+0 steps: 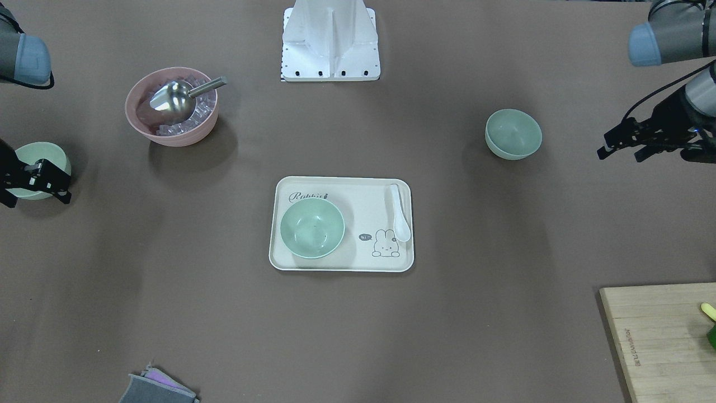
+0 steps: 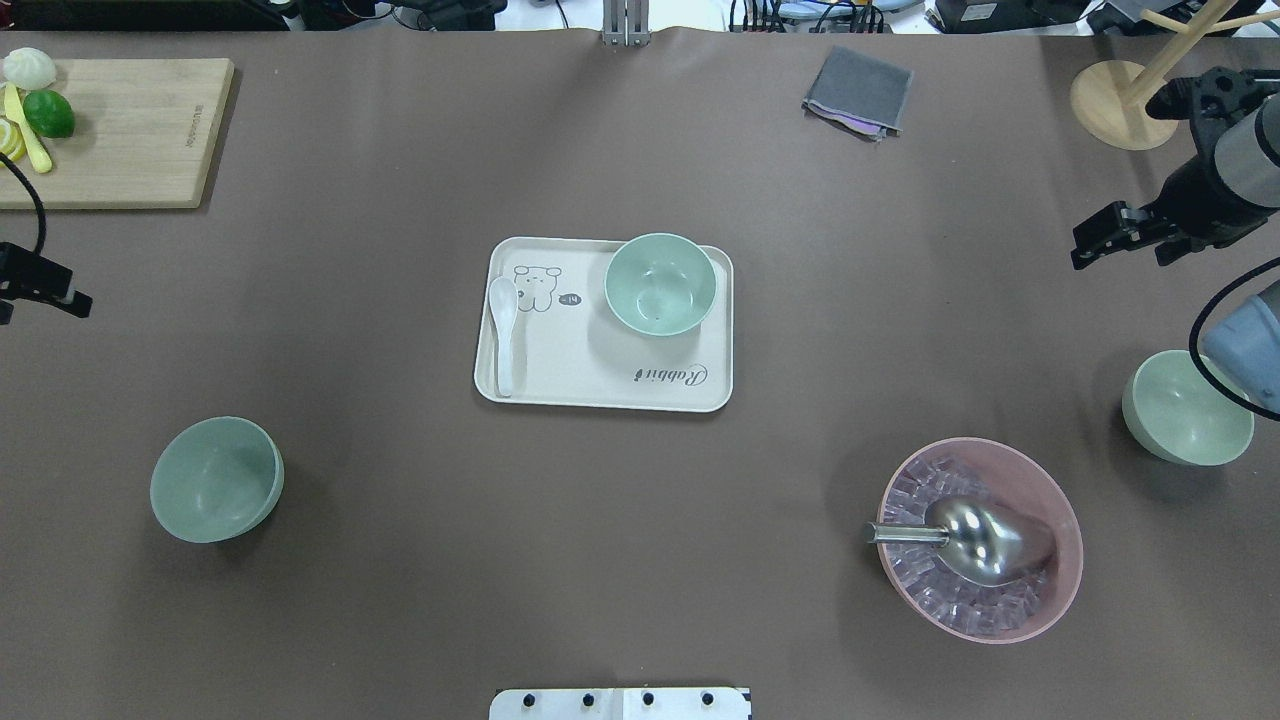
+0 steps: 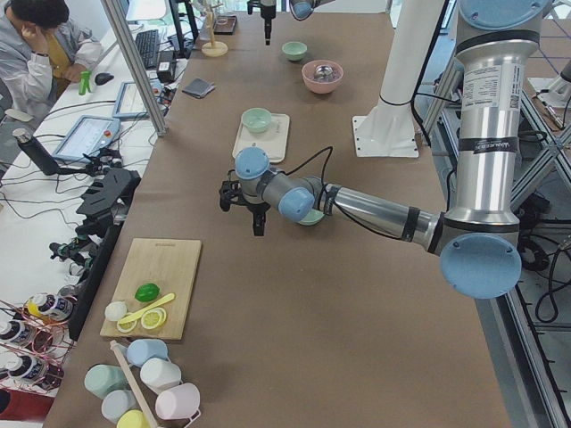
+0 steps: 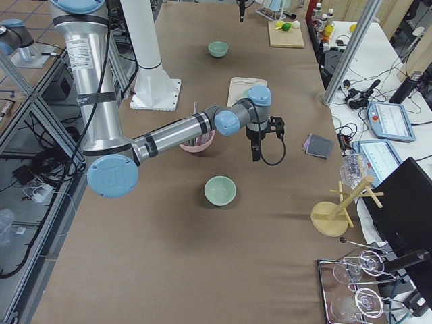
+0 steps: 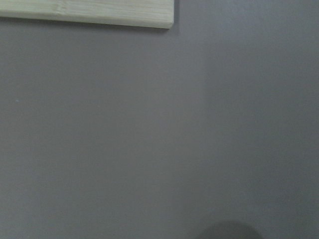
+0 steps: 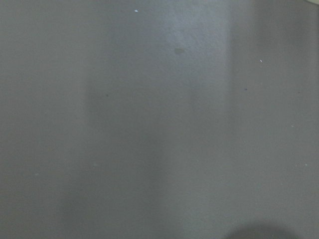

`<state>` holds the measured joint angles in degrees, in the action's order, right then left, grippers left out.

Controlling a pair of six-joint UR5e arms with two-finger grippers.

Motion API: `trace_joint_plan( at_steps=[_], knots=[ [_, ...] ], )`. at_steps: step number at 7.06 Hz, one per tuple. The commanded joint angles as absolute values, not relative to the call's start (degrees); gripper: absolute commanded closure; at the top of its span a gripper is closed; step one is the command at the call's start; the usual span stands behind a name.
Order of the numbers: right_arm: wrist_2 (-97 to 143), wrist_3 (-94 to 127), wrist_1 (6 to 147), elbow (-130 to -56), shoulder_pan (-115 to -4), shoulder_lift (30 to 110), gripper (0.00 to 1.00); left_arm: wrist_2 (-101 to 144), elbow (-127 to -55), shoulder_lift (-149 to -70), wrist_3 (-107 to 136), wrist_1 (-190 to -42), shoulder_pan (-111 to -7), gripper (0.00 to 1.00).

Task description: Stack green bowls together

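Three pale green bowls stand apart and upright. One (image 2: 660,284) sits on the cream tray (image 2: 560,385), also in the front view (image 1: 312,228). One (image 2: 216,479) stands on the table on my left side, also in the front view (image 1: 513,134). One (image 2: 1187,407) stands at the right edge in the top view, at the left edge in the front view (image 1: 39,168). My left gripper (image 2: 42,312) hovers at the left edge, open and empty, beyond the left bowl. My right gripper (image 2: 1118,258) hovers open and empty beyond the right bowl. Both wrist views show mostly bare table.
A pink bowl (image 2: 980,540) of ice cubes with a metal scoop (image 2: 985,540) stands near the right bowl. A white spoon (image 2: 503,335) lies on the tray. A wooden board (image 2: 120,130) with fruit is far left, a grey cloth (image 2: 858,92) and a wooden stand (image 2: 1110,105) far right.
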<state>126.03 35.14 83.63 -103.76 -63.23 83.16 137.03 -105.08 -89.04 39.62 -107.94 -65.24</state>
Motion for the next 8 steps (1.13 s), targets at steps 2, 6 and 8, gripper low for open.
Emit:
trace_joint_plan(
  at_steps=[2,6,8],
  knots=[
    [126.03,29.11,81.57,-104.06,-63.28,90.95,0.0,129.65,-106.26,-88.59,47.26,-112.92,-55.39,0.03],
    [125.68,28.39,80.86,-104.15,-65.12,92.64,0.0,126.57,-105.82,-86.58,47.28,-113.99,-45.98,0.25],
    [125.6,28.39,80.86,-104.15,-65.3,92.81,0.0,127.79,-106.0,-86.57,47.37,-113.99,-45.79,0.95]
  ],
)
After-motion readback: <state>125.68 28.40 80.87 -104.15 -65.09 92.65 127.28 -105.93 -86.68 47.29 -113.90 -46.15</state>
